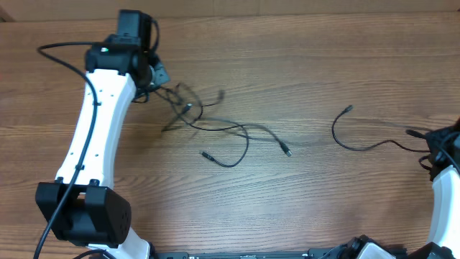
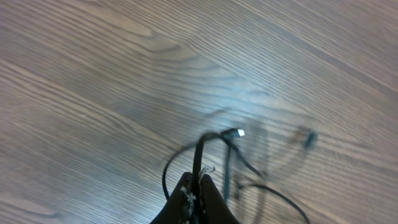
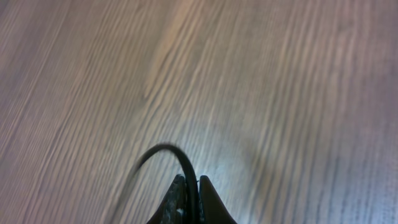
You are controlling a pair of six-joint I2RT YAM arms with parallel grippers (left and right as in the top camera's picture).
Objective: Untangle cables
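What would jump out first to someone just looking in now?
A knot of thin black cables sprawls left of centre on the wooden table, one strand pinched in the shut left gripper. Off to the right, a separate cable lies apart, held in the shut right gripper.

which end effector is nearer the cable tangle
Left. The left end effector grips a strand of the tangle; the right end effector sits far off, gripping a single cable.

You see a wooden table (image 1: 323, 208) of reddish-brown grain filling every view; a pale sheen of light lies across it in both wrist views.
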